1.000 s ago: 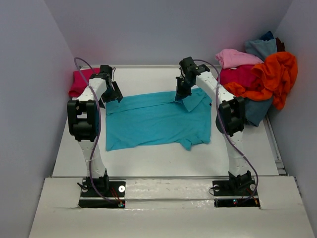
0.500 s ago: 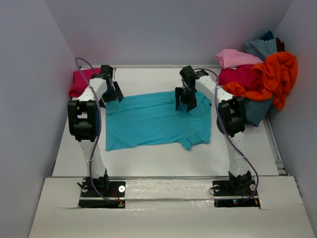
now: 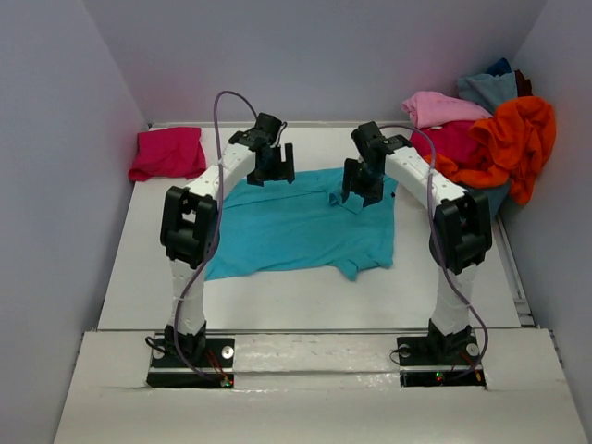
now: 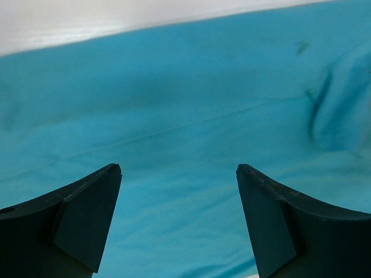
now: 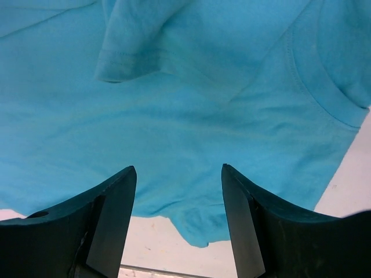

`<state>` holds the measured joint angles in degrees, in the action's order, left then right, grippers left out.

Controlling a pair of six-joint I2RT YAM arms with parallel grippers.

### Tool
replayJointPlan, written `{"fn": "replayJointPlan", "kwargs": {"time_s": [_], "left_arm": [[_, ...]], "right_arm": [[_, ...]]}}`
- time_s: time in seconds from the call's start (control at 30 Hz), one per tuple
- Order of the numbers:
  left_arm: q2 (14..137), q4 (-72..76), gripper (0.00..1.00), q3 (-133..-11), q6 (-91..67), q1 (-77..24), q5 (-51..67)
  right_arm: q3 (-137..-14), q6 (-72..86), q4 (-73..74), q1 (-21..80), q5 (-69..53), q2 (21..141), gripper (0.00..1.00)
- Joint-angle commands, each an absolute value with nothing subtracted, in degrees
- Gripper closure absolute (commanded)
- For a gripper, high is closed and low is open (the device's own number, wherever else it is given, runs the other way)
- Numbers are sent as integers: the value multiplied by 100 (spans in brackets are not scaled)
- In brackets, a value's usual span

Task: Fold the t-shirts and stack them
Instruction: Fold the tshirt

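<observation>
Near the worktop's (image 3: 305, 305) far edge, turquoise t-shirt (image 3: 296, 231): right gripper (image 3: 363, 196) just released the folded-in sleeve (image 5: 124, 55), left gripper (image 3: 271, 174) shifted inward, both gaping, empty; I judge another fold due.

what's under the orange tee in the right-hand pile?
Under the crumpled orange cloth t-shirt, a magenta-pink shirt and a dusty blue shirt stick out at its edges. Anything else beneath it is covered, so the pile's full contents cannot be seen.

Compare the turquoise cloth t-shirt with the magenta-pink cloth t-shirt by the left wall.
The turquoise cloth t-shirt lies spread open centrally; the magenta-pink cloth t-shirt is a compact bundle in the far-left corner. The turquoise one covers far more area than the magenta-pink one. Both rest on the white table.
</observation>
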<state>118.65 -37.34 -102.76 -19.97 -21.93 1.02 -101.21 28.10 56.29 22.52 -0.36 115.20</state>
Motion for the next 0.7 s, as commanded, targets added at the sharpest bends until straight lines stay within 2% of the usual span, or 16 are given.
{"fn": "replayJointPlan", "kwargs": {"time_s": [0.0,0.3,0.67], "left_arm": [[12224,-3674,8,-10994,-1951,-2276,447],[12911,-3603,8,-11873,-1793,-2733,1054],[13131,-3639,8,-11944,-1582,-3049,1195]], "right_arm": [[-9695,3199,5098,2101,44,11189,35],[-9141,3665,4518,1995,-632,11382,39],[-8922,4051,4114,1881,-659,11409,44]]}}
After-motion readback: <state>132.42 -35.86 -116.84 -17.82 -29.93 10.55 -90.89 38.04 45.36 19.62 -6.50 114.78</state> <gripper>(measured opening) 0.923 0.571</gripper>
